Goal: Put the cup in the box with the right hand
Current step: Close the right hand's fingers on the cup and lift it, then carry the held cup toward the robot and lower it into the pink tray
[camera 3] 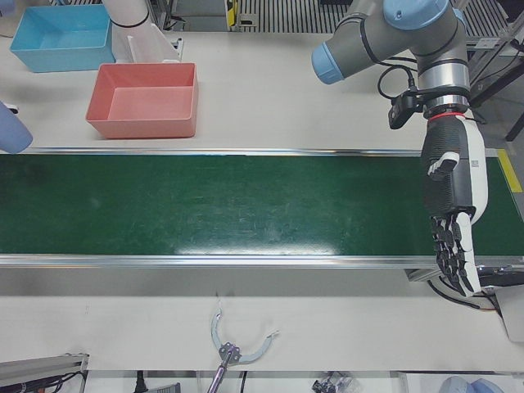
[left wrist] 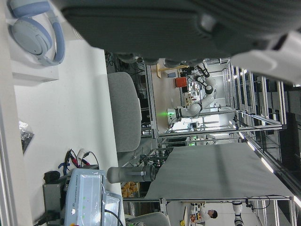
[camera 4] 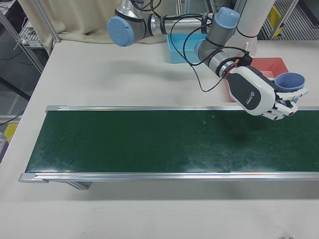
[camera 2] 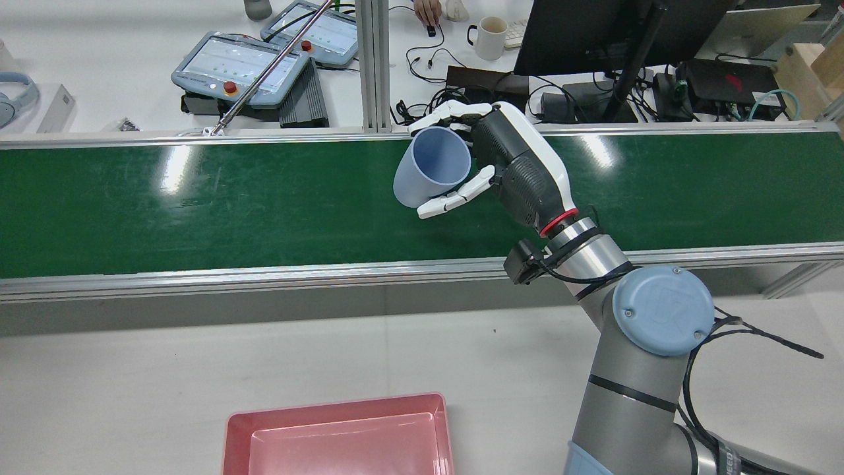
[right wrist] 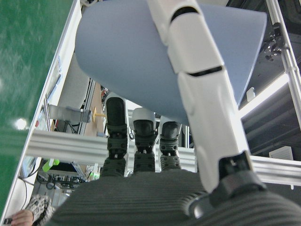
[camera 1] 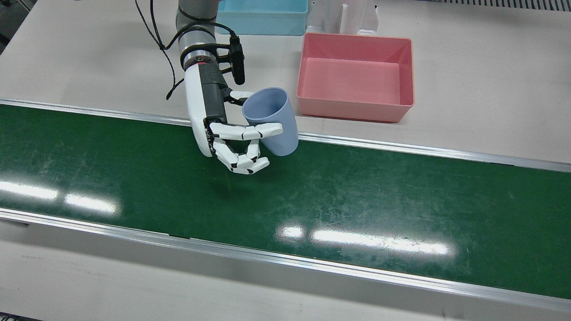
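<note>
**While the cup hangs over the belt's far rail, the pink box sits bare**

Clamped in the right hand (camera 1: 232, 142), the blue-grey cup (camera 1: 272, 120) is held off the surface, tilted with its open mouth toward the robot's side of the desk (camera 1: 89, 62). In the front view it sits above the rail where the green conveyor belt (camera 1: 312, 200) meets the desk's back half; white fingers (camera 1: 247, 131) wrap across its wall and a thumb presses the opposite side. The pink box (camera 1: 357, 111) stands on the desk just beyond that rail, beside the cup but apart from it, with nothing inside. A light blue bin (camera 1: 263, 18) lies at the desk's far edge. The left hand (camera 3: 454, 221) hangs over the belt's other end, fingers straight, apart and holding nothing
</note>
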Robot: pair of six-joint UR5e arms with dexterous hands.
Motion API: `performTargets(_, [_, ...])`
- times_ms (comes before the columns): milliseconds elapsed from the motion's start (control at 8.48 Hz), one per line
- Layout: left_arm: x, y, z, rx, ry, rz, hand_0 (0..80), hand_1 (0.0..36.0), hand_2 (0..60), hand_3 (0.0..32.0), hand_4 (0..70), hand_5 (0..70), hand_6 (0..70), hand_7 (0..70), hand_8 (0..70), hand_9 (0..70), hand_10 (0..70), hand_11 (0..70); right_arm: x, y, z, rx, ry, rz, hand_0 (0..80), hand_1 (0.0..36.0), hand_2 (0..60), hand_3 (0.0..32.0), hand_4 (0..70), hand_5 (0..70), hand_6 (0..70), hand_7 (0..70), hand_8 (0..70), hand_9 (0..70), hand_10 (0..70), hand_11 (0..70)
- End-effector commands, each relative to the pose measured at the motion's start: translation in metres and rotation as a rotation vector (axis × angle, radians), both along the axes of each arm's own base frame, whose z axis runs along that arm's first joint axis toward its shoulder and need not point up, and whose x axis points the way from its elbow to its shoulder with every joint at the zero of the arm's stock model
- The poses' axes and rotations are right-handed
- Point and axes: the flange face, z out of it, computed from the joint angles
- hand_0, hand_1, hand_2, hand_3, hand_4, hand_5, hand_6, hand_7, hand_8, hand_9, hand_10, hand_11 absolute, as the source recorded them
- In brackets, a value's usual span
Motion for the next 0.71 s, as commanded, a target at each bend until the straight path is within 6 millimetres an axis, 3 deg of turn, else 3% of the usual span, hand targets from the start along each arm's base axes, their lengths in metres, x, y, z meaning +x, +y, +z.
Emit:
performTargets(0, [0.0, 0.0, 0.0, -0.001, 0.001, 0.0, 0.0, 0.0, 0.0, 0.0, 0.0, 0.0, 0.0, 0.0, 0.0, 0.0, 0.0, 0.0, -0.026, 0.044, -0.022, 0.073, -0.011, -0.136, 80.0, 36.0, 60.0, 0.0, 70.0, 20.4, 37.2, 70.0, 49.7, 68.2, 39.7, 58.3])
performTargets(236, [0.0, 0.0, 0.0, -0.001, 0.0, 0.0, 0.0, 0.0, 0.0, 0.0, 0.0, 0.0, 0.0, 0.0, 0.0, 0.0, 0.0, 0.0, -0.033, 0.102, -0.04, 0.127, 0.01, -0.196, 80.0, 36.0, 60.0, 0.0, 67.8, 20.5, 37.0, 70.0, 49.6, 68.2, 39.8, 58.5])
performTargets(354, [0.0, 0.0, 0.0, -0.001, 0.0, -0.001, 0.0, 0.0, 0.0, 0.0, 0.0, 0.0, 0.0, 0.0, 0.0, 0.0, 0.0, 0.0, -0.04, 0.123, -0.035, 0.126, 0.022, -0.231, 80.0, 36.0, 60.0, 0.0, 64.7, 20.5, 36.3, 70.0, 48.9, 67.4, 38.9, 57.3])
performTargets(590, [0.0, 0.0, 0.0, -0.001, 0.0, -0.001, 0.0, 0.0, 0.0, 0.0, 0.0, 0.0, 0.0, 0.0, 0.0, 0.0, 0.0, 0.0, -0.049, 0.145, -0.027, 0.127, 0.039, -0.272, 80.0, 36.0, 60.0, 0.0, 62.9, 20.5, 35.7, 70.0, 48.4, 66.8, 38.7, 57.1])
